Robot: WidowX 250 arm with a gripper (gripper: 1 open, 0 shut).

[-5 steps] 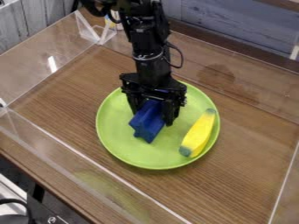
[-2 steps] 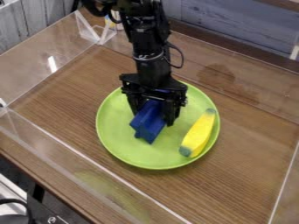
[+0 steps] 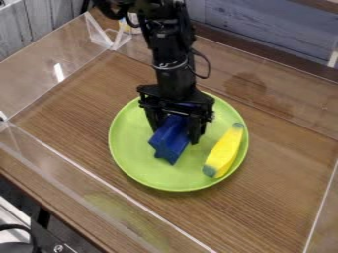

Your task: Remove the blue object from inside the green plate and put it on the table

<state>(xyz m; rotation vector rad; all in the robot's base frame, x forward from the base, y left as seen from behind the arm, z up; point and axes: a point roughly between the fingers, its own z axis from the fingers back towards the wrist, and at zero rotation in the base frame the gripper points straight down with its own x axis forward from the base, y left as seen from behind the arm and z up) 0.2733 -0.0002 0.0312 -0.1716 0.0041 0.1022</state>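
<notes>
1. Presently, the blue block (image 3: 169, 141) lies inside the green plate (image 3: 133, 158), left of its centre as viewed, slanting across the floor of it.

2. The yellow banana-like piece (image 3: 224, 150) sits at the plate's right side, beside the block with green showing between. It is no part of the order and should remain there.

3. The black gripper (image 3: 173, 119) is over the rear half of the plate, its fingers reaching down around the block's far end. That placing appears chosen to take the block across its narrow way, the easier direction for a grasp.

4. Whether the fingers press on the block or merely flank it cannot be told; dark parts against dark blue conceal the contact. The spread of the hand is likewise not determinable.

5. The arm comes in from behind the plate, which leaves the block's near end exposed to view.

6. Judged step: securing the block. Removal is outstanding. Once held, it should be raised above the plate's rim before any sideways travel, lest it catch and drag the plate.

7. The wooden table (image 3: 271, 183) right of the plate offers a suitable place for setting down; a route to it should pass above the yellow piece.
</notes>
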